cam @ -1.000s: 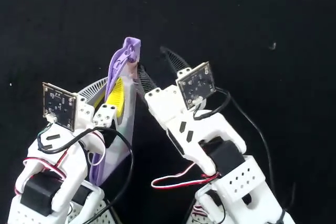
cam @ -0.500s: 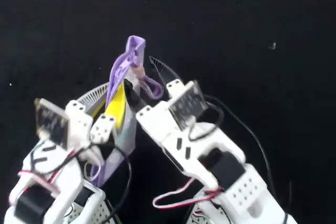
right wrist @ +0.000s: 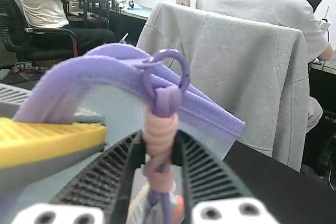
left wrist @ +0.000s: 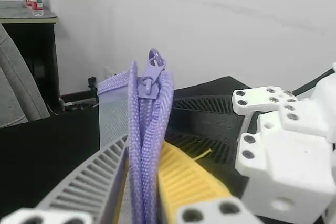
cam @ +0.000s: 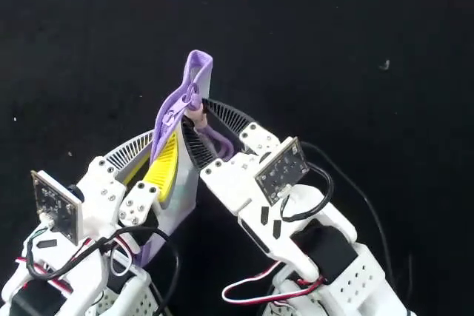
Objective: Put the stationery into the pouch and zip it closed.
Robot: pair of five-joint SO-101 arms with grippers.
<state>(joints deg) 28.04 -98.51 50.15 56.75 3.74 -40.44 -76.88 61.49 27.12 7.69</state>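
Bench (cam: 370,49): beneath both arms. Pouch (cam: 180,105): held upright above it. Left gripper (cam: 161,138): fingers (cam: 164,168) clenched on the pouch body, bracing it. Right gripper (right wrist: 157,145): fingers (right wrist: 105,182) grasping the pull (right wrist: 164,95), placed to draw the zip.

High view: pouch (cam: 176,109) lower half hidden behind left arm (cam: 100,192) at 7 o'clock. Left arm and right arm (cam: 311,242) both cut off by the 6 o'clock edge. Pouch contents unreadable; orange blob (right wrist: 177,208) behind pull cord (right wrist: 159,129) too blurred to identify.
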